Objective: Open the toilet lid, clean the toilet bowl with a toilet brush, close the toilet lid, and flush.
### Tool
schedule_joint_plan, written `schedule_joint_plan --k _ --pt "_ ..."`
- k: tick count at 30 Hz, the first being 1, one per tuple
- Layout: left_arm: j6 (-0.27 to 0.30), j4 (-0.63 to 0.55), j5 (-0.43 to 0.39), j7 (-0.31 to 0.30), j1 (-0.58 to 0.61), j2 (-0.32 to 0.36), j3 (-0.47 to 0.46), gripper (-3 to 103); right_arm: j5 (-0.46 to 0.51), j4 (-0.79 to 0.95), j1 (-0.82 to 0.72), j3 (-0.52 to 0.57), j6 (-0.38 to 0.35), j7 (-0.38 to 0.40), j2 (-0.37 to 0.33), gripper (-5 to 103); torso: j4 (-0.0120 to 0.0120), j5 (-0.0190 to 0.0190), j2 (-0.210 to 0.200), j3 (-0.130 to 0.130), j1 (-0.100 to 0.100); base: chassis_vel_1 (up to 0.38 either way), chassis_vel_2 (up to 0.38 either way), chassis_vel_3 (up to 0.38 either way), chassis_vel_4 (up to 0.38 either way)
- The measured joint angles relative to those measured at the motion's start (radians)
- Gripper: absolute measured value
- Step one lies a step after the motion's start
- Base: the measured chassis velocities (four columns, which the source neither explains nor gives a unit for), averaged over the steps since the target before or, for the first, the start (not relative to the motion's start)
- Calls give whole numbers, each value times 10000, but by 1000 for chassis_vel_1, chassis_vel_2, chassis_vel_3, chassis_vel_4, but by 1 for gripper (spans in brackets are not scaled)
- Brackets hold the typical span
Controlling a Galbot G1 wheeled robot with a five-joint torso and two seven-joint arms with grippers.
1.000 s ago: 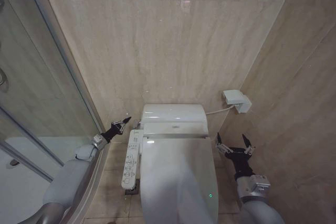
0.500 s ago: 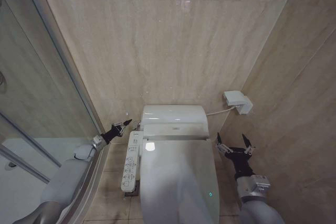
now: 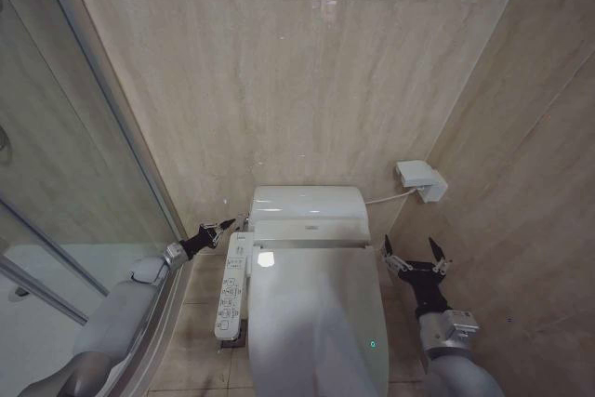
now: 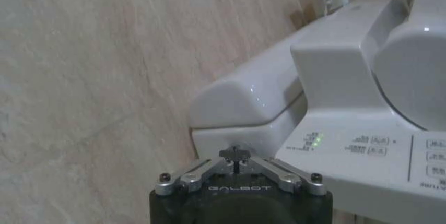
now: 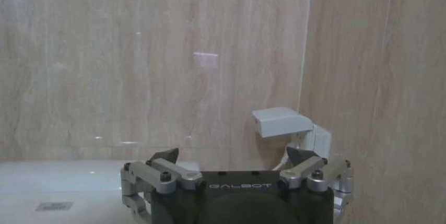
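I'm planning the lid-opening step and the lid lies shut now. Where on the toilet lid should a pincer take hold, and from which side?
Probably the toilet lid is best taken at its thin side edge, toward the front and away from the hinge near the tank. The open right pincer hovers right beside that edge, so coming in from the robot's right suits. The lid is flat and glossy, so its top offers nothing to pinch.

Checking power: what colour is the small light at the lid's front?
Green, on the lid; clearest in the head view.

both arms are smooth grey shells ending in silver wrist blocks; the left gripper (image 3: pixel 226 225) and right gripper (image 3: pixel 415 253) have black fingers, silver screwed links and "galbot" lettered on black housings
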Motion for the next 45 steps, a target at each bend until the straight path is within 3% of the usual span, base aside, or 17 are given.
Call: schedule_joint_plan --k 19,45 --pt "-132 1177 150 -19 -571 -424 480 0 0 0 0 0 0 0 0 100 -1 2 0 -1 0 0 0 0 0" --pt "-125 1604 343 27 -620 -533 436 0 0 0 0 0 0 0 0 100 0 0 0 0 2 0 0 0 0"
